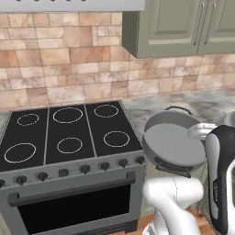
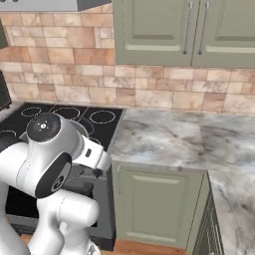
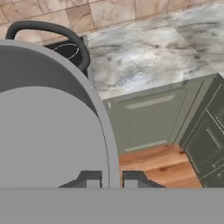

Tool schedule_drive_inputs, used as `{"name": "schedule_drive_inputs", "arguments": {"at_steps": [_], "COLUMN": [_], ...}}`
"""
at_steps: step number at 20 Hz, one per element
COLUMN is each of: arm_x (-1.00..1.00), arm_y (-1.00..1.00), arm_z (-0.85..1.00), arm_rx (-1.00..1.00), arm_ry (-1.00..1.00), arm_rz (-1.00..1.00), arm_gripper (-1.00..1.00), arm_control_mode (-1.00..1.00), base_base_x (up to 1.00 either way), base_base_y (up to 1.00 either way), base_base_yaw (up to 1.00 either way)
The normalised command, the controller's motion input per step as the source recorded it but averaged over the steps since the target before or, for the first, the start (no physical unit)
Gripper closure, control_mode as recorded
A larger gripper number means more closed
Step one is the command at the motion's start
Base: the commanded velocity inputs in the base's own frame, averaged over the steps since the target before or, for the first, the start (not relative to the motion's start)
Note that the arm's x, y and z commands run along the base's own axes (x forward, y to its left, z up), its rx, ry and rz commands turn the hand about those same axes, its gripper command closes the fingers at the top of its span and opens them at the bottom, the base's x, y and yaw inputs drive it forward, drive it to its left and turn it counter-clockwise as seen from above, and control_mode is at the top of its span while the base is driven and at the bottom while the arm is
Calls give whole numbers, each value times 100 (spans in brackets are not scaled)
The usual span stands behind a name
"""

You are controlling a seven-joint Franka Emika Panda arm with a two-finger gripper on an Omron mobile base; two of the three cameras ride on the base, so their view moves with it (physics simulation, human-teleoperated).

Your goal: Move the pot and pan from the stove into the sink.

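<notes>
Hand (image 3: 111,177) is seen clamped on the rim of the pot (image 1: 176,142), carried tilted at the frame's right, clear of the stove (image 1: 69,133); being rigid, heavy and slick, a rim grip is judged slip-prone.

The white arm rises from its base, elbow bent, forearm reaching forward. In the hand view the tool (image 3: 110,178) sits at six o'clock, its two dark fingertips (image 3: 89,178) drawn close together, pinching the rim of the pot (image 3: 43,131), held clear in the air.
</notes>
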Motion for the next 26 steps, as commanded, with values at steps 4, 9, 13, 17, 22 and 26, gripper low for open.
{"name": "schedule_drive_inputs", "arguments": {"at_steps": [4,9,13,17,22,26], "arm_x": [0,0,0,0,0,0], "arm_y": [0,0,0,0,0,0], "arm_z": [0,0,0,0,0,0], "arm_rx": [0,0,0,0,0,0], "arm_ry": [0,0,0,0,0,0], "arm_rz": [0,0,0,0,0,0], "arm_gripper": [100,100,100,100,100,100], "arm_control_mode": [100,100,100,100,100,100], "base_base_x": [-87,-84,-61,-34,-26,-23], "base_base_y": [-23,-22,-23,-42,-37,-33], "base_base_yaw": [3,3,-3,-26,-33,-35]}}
